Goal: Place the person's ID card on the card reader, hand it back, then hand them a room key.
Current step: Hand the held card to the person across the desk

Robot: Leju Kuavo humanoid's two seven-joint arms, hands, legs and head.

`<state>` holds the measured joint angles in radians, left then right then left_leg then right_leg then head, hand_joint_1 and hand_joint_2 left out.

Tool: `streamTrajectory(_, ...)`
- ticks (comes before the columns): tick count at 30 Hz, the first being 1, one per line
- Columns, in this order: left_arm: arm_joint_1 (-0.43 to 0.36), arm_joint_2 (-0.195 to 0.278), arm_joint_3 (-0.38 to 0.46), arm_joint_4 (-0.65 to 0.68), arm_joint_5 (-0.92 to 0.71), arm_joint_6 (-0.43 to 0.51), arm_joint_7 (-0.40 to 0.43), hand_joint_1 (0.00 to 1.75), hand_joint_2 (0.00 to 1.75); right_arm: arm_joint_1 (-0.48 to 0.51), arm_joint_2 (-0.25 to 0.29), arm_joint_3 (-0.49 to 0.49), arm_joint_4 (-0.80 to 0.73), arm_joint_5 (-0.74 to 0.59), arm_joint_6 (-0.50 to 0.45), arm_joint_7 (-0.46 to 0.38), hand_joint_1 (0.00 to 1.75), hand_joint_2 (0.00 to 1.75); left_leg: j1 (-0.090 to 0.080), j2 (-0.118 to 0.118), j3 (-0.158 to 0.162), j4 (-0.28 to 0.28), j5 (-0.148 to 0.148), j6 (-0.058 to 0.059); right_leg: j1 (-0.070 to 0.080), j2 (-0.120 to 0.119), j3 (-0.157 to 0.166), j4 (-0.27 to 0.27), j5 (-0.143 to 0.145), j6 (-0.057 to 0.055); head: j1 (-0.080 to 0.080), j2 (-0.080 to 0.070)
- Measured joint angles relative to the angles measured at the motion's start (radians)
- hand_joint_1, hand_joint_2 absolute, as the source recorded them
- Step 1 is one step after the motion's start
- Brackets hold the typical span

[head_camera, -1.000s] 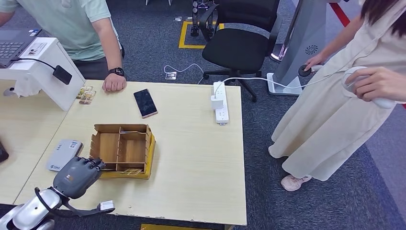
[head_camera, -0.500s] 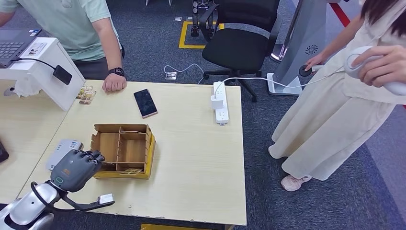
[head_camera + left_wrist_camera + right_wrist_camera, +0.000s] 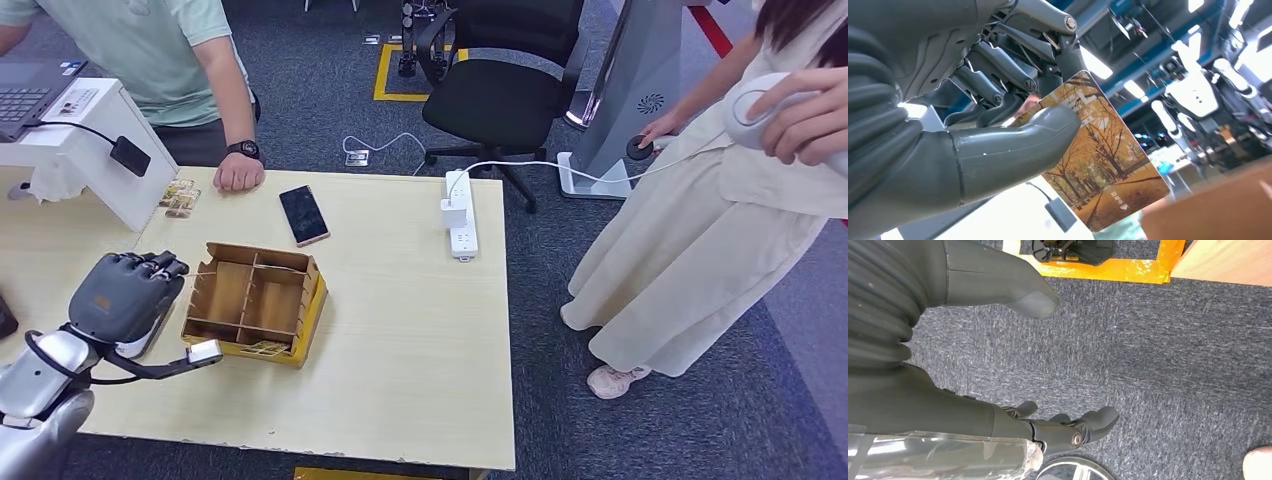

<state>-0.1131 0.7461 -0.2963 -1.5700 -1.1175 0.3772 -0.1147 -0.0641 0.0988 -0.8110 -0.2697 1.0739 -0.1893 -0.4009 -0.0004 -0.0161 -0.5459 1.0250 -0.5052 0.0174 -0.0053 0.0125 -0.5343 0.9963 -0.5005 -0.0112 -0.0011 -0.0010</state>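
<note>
Up at the table's left side, the left hand [image 3: 125, 290] hovers above the wooden surface just beside the wooden organiser box [image 3: 255, 303], pinching a room key card [image 3: 1100, 172] printed with autumn trees between its thumb and fingers [image 3: 998, 82]. Between that hand and the seated person's fist [image 3: 238, 172] lie the box's near corner and a few small cards [image 3: 180, 198] by the white stand [image 3: 95, 150]. A dark phone [image 3: 303, 214] rests further along, and a white power strip [image 3: 460, 212] sits at the table's far edge. The right hand [image 3: 1048, 365] hangs over grey carpet, thumb and fingers apart, holding nothing. A second person in a pale dress [image 3: 690, 240] stands well apart.
</note>
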Motion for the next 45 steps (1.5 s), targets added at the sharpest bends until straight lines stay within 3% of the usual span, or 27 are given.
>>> streamTrajectory(12,-0.085,0.039,0.007,0.026,0.022,-0.009,0.0,1.75,1.75,0.002,0.0,0.01,0.0,-0.009,0.0,0.0,0.0,1.75,0.0,0.0,0.0,0.0,0.0,0.0,0.0,0.0,-0.001,0.0,0.0,0.0,0.0,0.0)
streamTrajectory(17,-0.168,0.03,0.004,0.062,0.026,-0.021,0.0,1.75,1.75,0.001,0.0,0.017,0.0,-0.009,0.0,0.002,0.0,1.75,0.0,0.0,0.0,0.0,0.0,0.0,0.0,0.0,0.0,0.0,0.0,0.0,0.0,0.0)
streamTrajectory(32,-0.477,-0.183,-0.135,0.371,-0.023,0.036,0.002,1.75,1.75,-0.015,0.002,0.066,0.006,-0.019,0.0,0.003,0.0,1.75,0.0,0.0,0.0,0.001,0.001,-0.001,0.0,0.0,-0.001,0.0,0.002,0.0,0.0,0.0)
streamTrajectory(45,-0.589,-0.297,-0.209,0.526,-0.08,0.157,0.068,1.75,1.75,-0.013,0.002,0.093,0.017,-0.045,-0.005,0.003,0.0,1.75,0.0,0.002,0.0,0.001,0.001,-0.001,0.0,0.002,-0.001,0.0,0.002,0.0,0.0,0.0)
